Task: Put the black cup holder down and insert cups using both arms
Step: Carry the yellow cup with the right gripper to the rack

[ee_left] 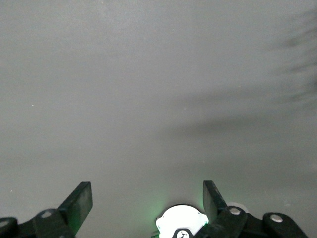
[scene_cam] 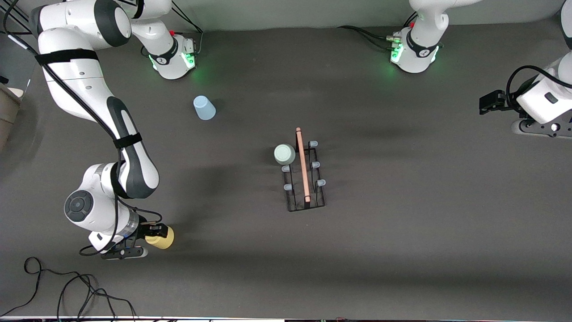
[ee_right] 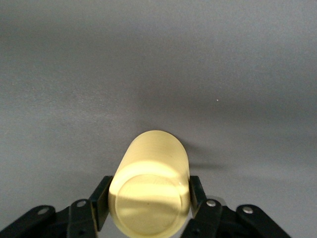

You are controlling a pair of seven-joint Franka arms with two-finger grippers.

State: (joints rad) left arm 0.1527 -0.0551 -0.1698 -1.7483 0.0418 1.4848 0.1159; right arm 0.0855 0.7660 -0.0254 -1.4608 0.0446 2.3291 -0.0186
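The black cup holder (scene_cam: pixel 305 203) stands mid-table, its wooden rod (scene_cam: pixel 303 165) on top. A pale green cup (scene_cam: pixel 284 154) sits upside down on one prong at the rack's end nearest the bases. A light blue cup (scene_cam: pixel 204 108) stands upside down near the right arm's base. The yellow cup (scene_cam: pixel 163 238) (ee_right: pixel 153 153) stands upside down low at the table, toward the right arm's end and nearer the front camera than the rack. My right gripper (scene_cam: pixel 154 232) (ee_right: pixel 148 184) is shut on it, a finger pressed to each side. My left gripper (scene_cam: pixel 489 102) (ee_left: pixel 146 191) waits open at the left arm's end, holding nothing.
Loose black cables (scene_cam: pixel 67 290) lie at the table's front corner by the right arm. The left arm's green-lit base (ee_left: pixel 181 220) shows under the left gripper in its wrist view. Both bases (scene_cam: pixel 174 56) (scene_cam: pixel 413 51) stand along the table's back edge.
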